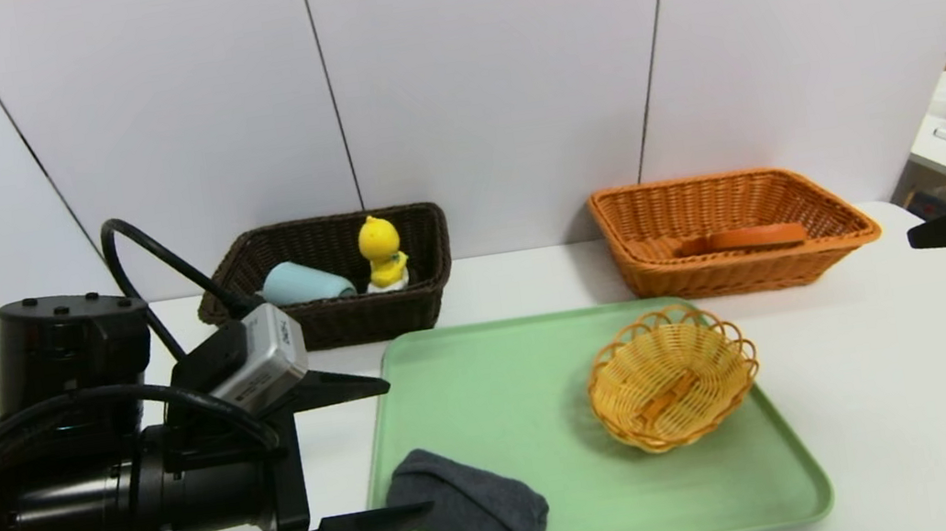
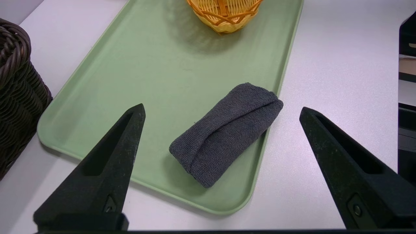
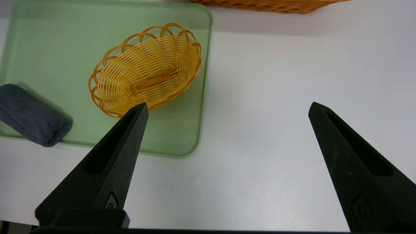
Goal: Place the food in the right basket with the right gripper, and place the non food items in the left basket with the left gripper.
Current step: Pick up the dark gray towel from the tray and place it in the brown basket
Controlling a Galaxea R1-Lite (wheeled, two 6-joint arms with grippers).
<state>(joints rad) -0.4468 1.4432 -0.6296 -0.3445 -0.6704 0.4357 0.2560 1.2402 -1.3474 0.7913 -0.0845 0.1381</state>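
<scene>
While 1 dark grey folded cloth [image 1: 468,509] awaits — left gripper [image 1: 410,446] nearer, jaws wide, empty.
Cloth lies ahead, long axis slanting across the green plastic tray [image 1: 542,358].

Baskets, large, two [image 1: 335,322] [image 1: 743,276]; wicker bowl, one [image 1: 674,381]; tray, one [image 1: 545,385]; cup, one [image 1: 304,283]; duck toy, one [image 1: 381,246]; bread slice, one [image 1: 756,238]; folded cloth, one [image 1: 474,506].

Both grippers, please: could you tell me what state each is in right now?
Left gripper: open, empty, over the tray's near left corner.
Right gripper: open, empty, off to the tray's right.
</scene>
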